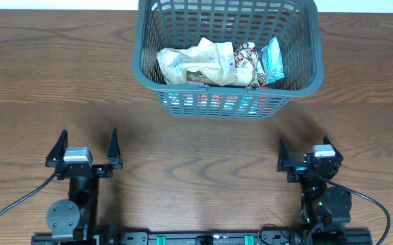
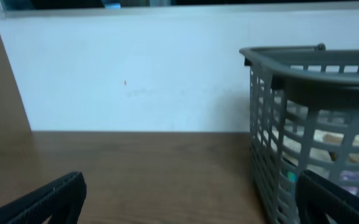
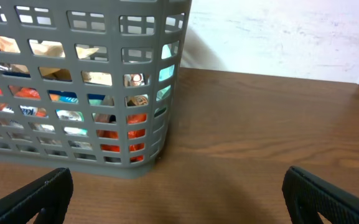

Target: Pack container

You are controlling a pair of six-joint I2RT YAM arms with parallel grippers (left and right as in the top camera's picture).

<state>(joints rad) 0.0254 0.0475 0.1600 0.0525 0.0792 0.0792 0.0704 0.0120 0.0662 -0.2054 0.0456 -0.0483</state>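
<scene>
Black-fingered, the left gripper (image 1: 88, 134) and the right gripper (image 1: 304, 142) sit at the near side, each with jaws spread wide and holding nothing. Under them lies the brown wood-grain table (image 1: 46, 82). On its far side, a little right of centre, stands the large dark grey plastic basket (image 1: 216, 103), rectangular with rounded corners and slotted lattice walls, well apart from both grippers. Inside it lie a crumpled cream snack packet (image 1: 199, 64) and, against the right wall, a smaller light blue packet (image 1: 272, 60)
</scene>
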